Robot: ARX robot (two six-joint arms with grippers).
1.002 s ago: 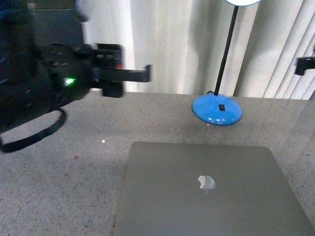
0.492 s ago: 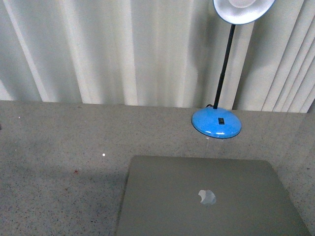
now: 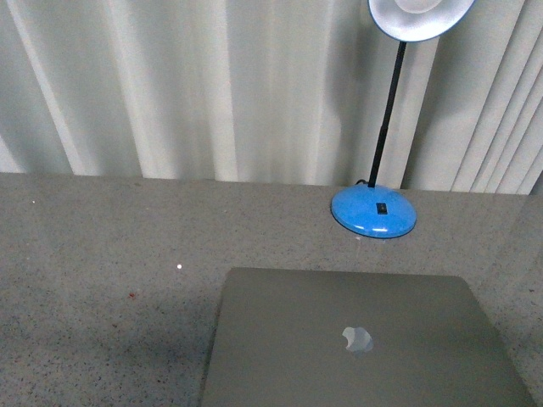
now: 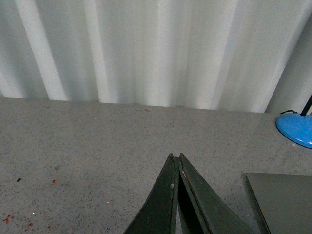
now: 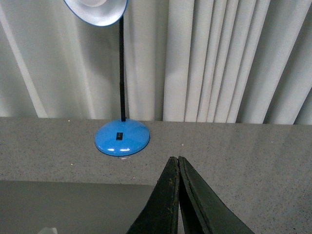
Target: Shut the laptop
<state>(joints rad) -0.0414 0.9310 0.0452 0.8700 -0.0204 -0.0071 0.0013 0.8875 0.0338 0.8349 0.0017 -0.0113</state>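
Laptop lies flat on the speckled grey table, lid down, apple logo facing up. All places taken from the laptop.

Left of the laptop: the left gripper, seen only in its own wrist view, fingertips pressed together, nothing between them. It hangs above bare tabletop, apart from the laptop; the lid's near corner shows just beside the fingers. A few small red specks mark the table farther left. Broad open surface on this side, out to the curtain.

Behind the laptop, toward its right half: blue lamp base, near the rear edge but not touching. Black stem rises to a white shade against the curtain.

Right side: the right gripper, in its wrist view, fingertips likewise closed on nothing. It sits above the laptop's rear edge, lamp base beyond it. Clear table runs on past the laptop's right edge.

Front view shows neither arm. Laptop's front edge is cut off by the frame.
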